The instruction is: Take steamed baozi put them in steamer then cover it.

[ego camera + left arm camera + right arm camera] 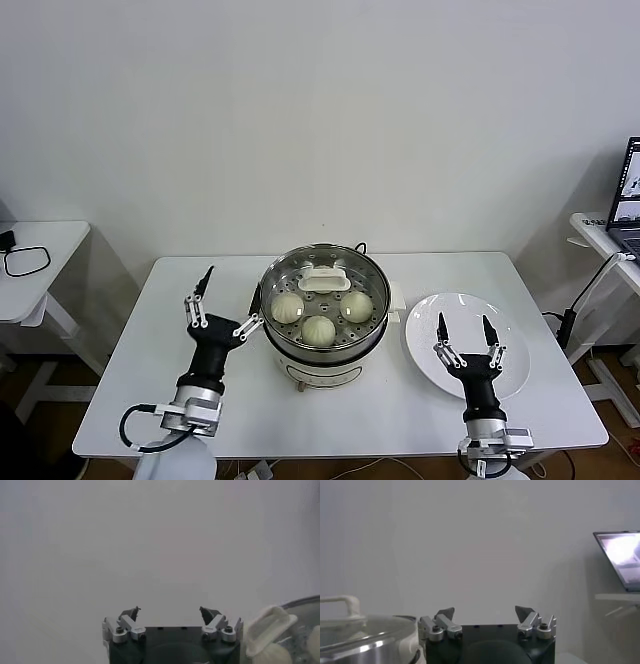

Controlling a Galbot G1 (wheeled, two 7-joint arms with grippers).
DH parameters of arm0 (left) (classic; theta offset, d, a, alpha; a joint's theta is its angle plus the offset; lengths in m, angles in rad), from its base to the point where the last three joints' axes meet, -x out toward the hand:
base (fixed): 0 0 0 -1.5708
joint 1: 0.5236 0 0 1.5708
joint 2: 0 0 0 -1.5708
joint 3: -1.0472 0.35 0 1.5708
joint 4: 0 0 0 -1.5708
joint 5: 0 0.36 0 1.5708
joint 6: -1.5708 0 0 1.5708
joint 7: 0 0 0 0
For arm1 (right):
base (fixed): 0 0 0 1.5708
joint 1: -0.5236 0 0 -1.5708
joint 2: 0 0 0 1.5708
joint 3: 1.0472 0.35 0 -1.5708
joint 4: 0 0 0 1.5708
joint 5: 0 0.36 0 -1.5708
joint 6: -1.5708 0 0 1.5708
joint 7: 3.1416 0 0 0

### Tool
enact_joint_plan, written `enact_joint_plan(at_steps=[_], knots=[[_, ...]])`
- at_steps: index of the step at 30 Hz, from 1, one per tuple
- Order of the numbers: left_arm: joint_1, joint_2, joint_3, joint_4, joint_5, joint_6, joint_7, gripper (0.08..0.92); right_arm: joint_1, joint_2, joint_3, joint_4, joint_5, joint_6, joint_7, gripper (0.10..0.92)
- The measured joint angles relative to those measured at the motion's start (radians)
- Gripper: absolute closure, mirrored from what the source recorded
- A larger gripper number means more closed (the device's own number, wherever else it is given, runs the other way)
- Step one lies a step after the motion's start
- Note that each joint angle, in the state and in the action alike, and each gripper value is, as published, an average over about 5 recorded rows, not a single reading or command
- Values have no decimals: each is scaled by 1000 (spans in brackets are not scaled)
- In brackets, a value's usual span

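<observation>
lidded steamer (322, 345) (laptop (627, 200) far right) between open end effectors.

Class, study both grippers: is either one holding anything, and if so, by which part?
Nothing is held. The left gripper stands open beside the steamer; the right gripper stands open over the plate.

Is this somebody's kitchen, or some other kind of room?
Probably a lab or office test room, not a kitchen. The steamer and an empty white plate sit on a plain white table against a bare wall, and a laptop stands on a side desk.
</observation>
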Motion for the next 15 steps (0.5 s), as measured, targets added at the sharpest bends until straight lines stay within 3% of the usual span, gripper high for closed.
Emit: enact_joint_plan(at_steps=[15], knots=[[65, -46, -98, 73, -174, -92, 26, 177, -10, 8, 2, 44, 0, -39, 0, 203]])
